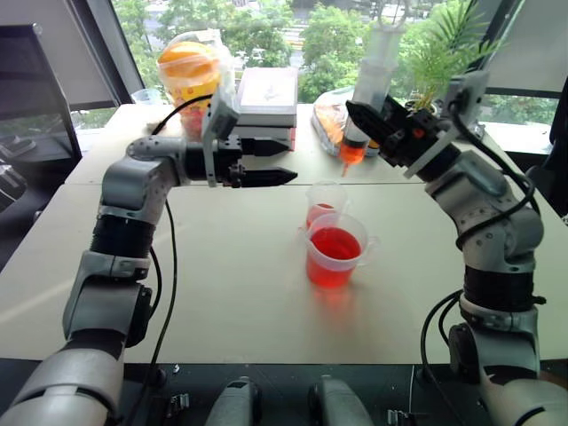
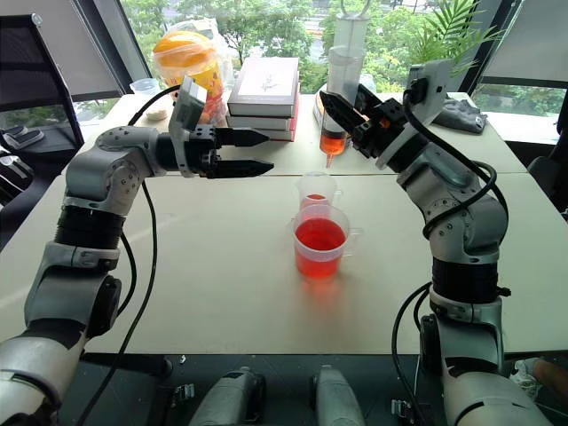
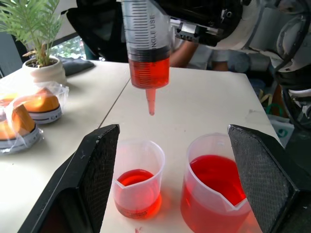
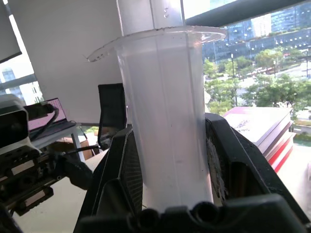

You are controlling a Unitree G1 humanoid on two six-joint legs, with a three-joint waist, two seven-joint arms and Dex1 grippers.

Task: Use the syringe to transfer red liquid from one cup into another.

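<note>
**Loaded syringe held above the two cups**

Right gripper (image 2: 359, 124) is clamped on the barrel of the syringe (image 2: 342, 84), one finger on each side in the right wrist view. Syringe stands near upright, long axis vertical, orange tip down, white plunger drawn well out at the top. Red liquid (image 3: 149, 73) fills the lowest part of the barrel.

Landmark: the smaller cup (image 2: 318, 191), plain-sided, a shallow layer of red in its bottom. The syringe tip hangs well above it and, in the head views, slightly beyond it and to the robot's right. In the left wrist view the tip sits above the smaller cup, slightly right of its centre. The beaker (image 2: 321, 241), wide, with lip and handle, stands just beside the smaller cup on the robot's side, roughly half full of red.

Left gripper (image 2: 238, 153) lies level, its jaws apart and empty, pointing toward the syringe, left of the smaller cup and above cup height. It is the free claw, and the plunger top lies up and to its right.

Judgement: the draw looks done; next the tip must come down and slightly left over the smaller cup before the plunger is pressed.

Hard to read: the plunger head is cut off at the frame top in both head views. How far the tip lies beyond the cup rim cannot be settled.
</note>
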